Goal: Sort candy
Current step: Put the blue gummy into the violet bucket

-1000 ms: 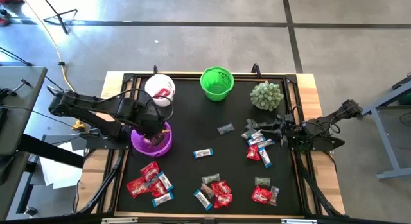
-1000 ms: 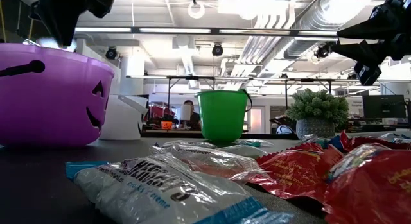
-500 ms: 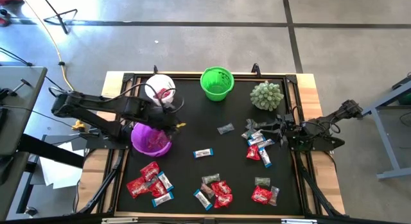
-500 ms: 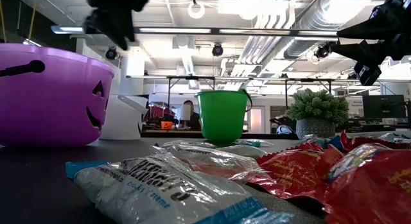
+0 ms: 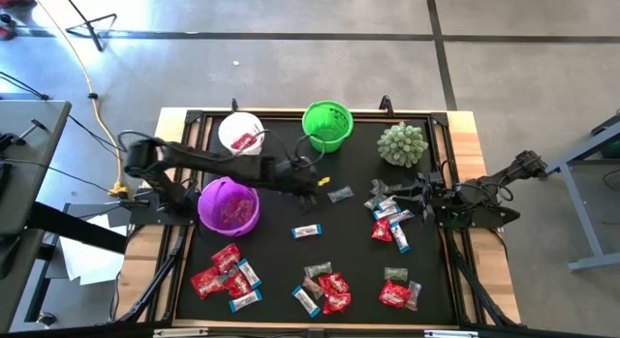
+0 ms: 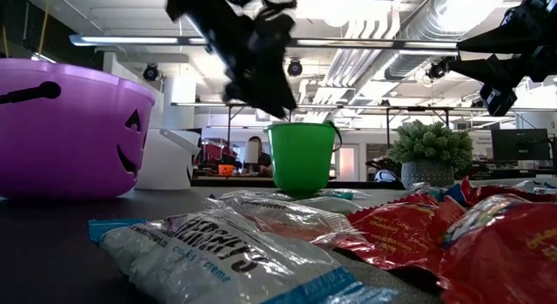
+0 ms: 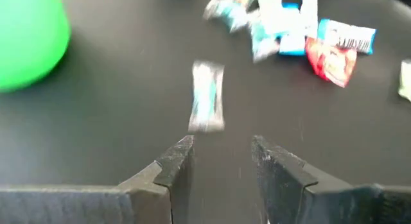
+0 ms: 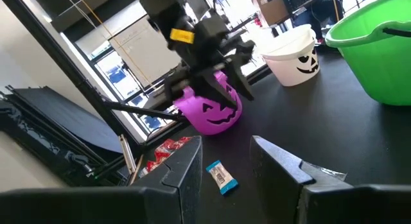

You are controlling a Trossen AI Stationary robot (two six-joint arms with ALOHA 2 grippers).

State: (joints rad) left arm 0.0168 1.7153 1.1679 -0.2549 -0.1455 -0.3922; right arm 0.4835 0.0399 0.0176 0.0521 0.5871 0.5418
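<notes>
High view: the left gripper is seen over the middle of the black surface, between the purple pumpkin bucket and a silvery candy lying flat just beyond it; its jaws are apart and empty. The right gripper is held over a candy cluster, jaws apart, nothing clamped. The silvery piece is judged light, crinkly and slippery, best pinched across its narrow middle, not by the loose wrapper ends.

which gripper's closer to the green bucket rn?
Left. The left gripper hangs just in front of the green bucket; the right gripper sits farther off, over the candy by the table's right side.
</notes>
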